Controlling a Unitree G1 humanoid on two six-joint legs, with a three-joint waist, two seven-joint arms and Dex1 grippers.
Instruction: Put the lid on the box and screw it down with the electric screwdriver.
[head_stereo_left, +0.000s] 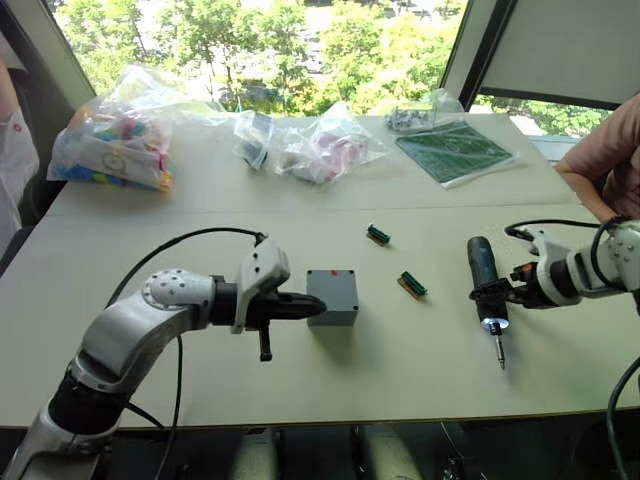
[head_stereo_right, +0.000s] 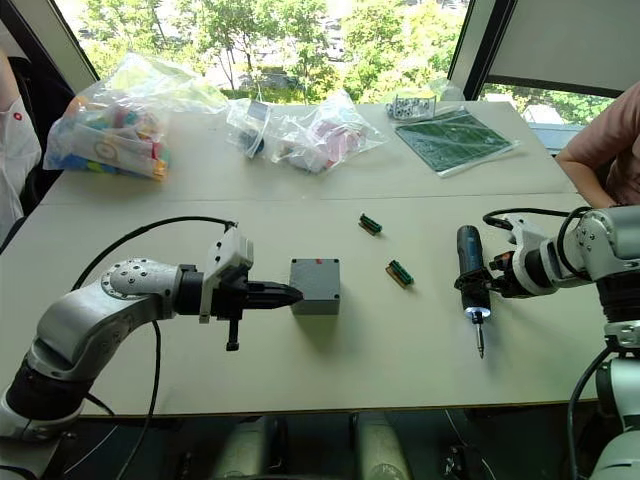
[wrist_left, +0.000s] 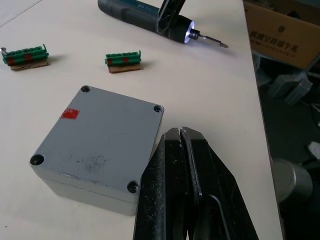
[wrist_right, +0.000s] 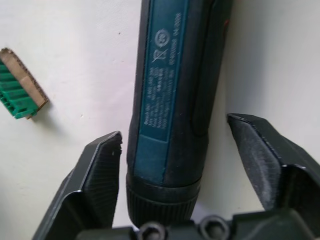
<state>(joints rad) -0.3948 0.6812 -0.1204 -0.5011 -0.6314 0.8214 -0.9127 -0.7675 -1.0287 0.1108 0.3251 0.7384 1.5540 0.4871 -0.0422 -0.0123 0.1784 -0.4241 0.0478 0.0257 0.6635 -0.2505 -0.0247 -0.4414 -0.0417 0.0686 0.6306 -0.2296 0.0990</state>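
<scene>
L gripper (wrist_left: 181, 137): fingers closed on nothing, tips touching or just beside the near side of the box (head_stereo_left: 332, 297), by one corner. Lid (wrist_left: 97, 135) sits on the box, flush, four corner holes visible; whether screws are seated in them cannot be told. Red mark shows near the lid's edge.

Risks, L side:
- Closed tips pressing on one corner can slide or rotate the box on the table (head_stereo_left: 200, 360); holes then go off-line w/ the bit.
- Lid looks unfastened; a hard push may shift it off the box.

Centre: two green connectors (head_stereo_left: 378, 234) (head_stereo_left: 412, 284) lie between the box and the driver, apart from both. The nearer one lies roughly across the straight path to the box; a low carry may knock it.

R gripper (wrist_right: 175, 160): fingers spread, straddling the driver (head_stereo_left: 487, 280) body, gap visible on both sides, not gripping. Driver lies flat on the table, bit twd the near edge, tip light on.

Risks, R side:
- Uneven closing may roll the round body out of the fingers.
- Grip lands near the tip end; tool may tilt when lifted.

Far side: plastic bags (head_stereo_left: 120, 135) and a green mat (head_stereo_left: 455, 152), well apart, no obstruction. Person's arm (head_stereo_left: 605, 160) at far R edge, near the R arm's sweep.
</scene>
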